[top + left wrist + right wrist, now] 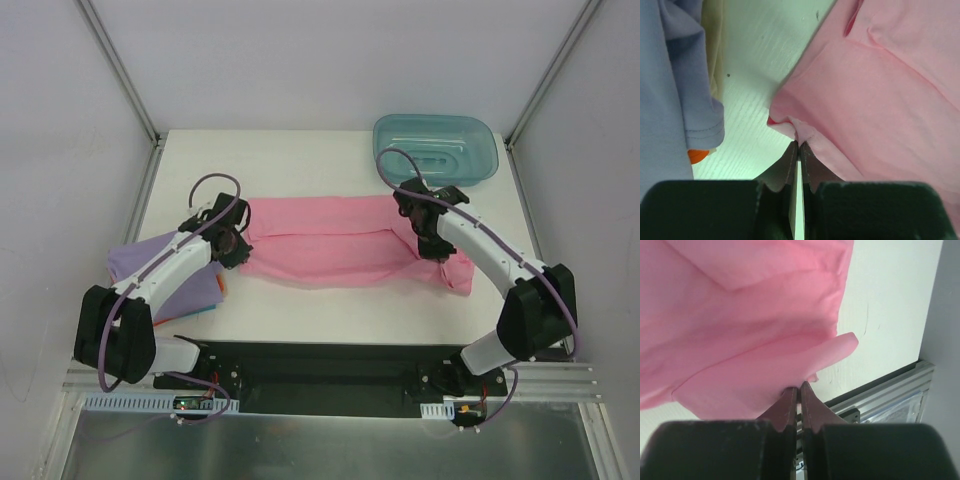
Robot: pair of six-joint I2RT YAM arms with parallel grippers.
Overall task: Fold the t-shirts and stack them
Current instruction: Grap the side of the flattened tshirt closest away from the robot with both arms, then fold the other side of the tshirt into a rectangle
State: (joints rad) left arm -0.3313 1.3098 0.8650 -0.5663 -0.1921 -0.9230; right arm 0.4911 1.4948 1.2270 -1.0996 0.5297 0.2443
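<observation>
Two end effectors were engaged on the same garment at this moment. The left end effector (798, 145) had its jaws fully closed, and a small pinch of the soft bubblegum-pink cotton t-shirt (330, 245) was gathered at the tips, at the shirt's left edge. The right end effector (800, 387) was likewise closed tight, and the wrist view showed a flap of the same pink cloth caught between its tips at the shirt's right end. In the overhead view the left end effector (232, 243) and the right end effector (432, 247) stood well apart, with the pink shirt stretched as a long band between them across the middle of the white desk (300, 150).

The pink shirt already lay doubled lengthwise, with a fold line visible along its upper half. Judged from this layout, the step in hand was the fold of the pink shirt, with both ends secured for a joint lift.

The pale lavender-purple cloth t-shirt (140, 262) lay at the left side of the desk, partly under the left arm, near but apart from the pink shirt. A small orange object (699, 156) showed beneath its hem; what it was could not be determined. The translucent teal plastic tub (435, 147) sat at the far right corner, clear of the work.

The next move probably called for both arms to rise together, keep the cloth taut, and carry one edge over the other without either pinch slipping. Stacking was not yet done.
</observation>
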